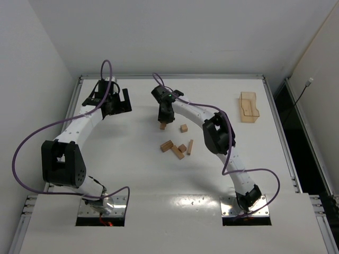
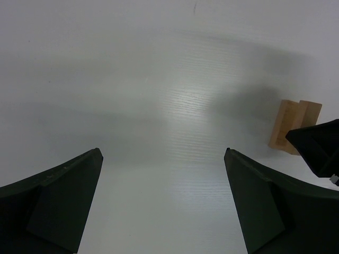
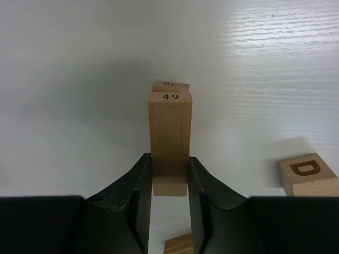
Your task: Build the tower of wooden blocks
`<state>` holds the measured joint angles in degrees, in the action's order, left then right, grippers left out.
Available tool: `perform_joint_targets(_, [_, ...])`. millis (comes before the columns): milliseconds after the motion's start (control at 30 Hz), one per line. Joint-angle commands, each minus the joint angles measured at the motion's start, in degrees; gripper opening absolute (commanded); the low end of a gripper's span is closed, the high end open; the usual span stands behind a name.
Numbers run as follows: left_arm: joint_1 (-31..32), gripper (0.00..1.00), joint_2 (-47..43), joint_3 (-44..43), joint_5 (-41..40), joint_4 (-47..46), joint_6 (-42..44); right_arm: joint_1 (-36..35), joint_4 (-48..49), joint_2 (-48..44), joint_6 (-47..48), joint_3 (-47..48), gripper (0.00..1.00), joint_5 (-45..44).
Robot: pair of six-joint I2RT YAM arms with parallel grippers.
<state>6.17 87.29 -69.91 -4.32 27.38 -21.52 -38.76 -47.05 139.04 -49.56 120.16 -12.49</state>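
Right pincer (image 3: 169, 177) clenched on bar 49 (image 3: 169, 127), flat sides, near 1 end. Block 30 (image 3: 170, 85) just behind, 12 o'clock. Light, stiff, smooth wood: may slip. Loose wood blocks (image 1: 177, 148) at 5 o'clock on tabletop (image 1: 132, 174). Left pincer (image 2: 163, 159) released.

Place: a robotics lab or test cell, not a home or shop.
Work surface: a plain white table (image 1: 159, 203) was framed by aluminium rails (image 1: 281, 135).
Machinery: a left arm (image 1: 79, 127) and a right arm (image 1: 204, 114) were bolted to metal base plates (image 1: 121, 201) at the near edge, with purple cables (image 1: 29, 140) looping loose.
Surroundings: bare white walls (image 1: 32, 53) closed the table in.
Props: loose wood blocks (image 1: 177, 149), a numbered block (image 3: 169, 140) stamped 49, a lettered block (image 3: 308, 174) marked D, and a translucent tan tray (image 1: 249, 107).
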Motion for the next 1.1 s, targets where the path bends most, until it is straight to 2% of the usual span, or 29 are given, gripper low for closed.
perform_joint_targets(0, [-0.64,1.0,-0.01,-2.07,0.54,-1.18,-0.63,0.0,0.82,0.62,-1.15,2.1,0.0,-1.13])
perform_joint_targets(733, [-0.64,1.0,0.52,-0.4,1.06,-2.24,-0.63,-0.52,1.87,1.67,-1.15,3.68,0.0,0.54])
perform_joint_targets(900, [-0.64,1.0,0.52,-0.4,1.06,-2.24,-0.63,-0.52,2.4,2.2,-1.15,4.21,0.25,0.54])
perform_joint_targets(1067, [-0.64,1.0,0.52,-0.4,1.06,-2.24,-0.63,-1.05,2.4,2.2,-1.15,4.21,0.23,-0.52])
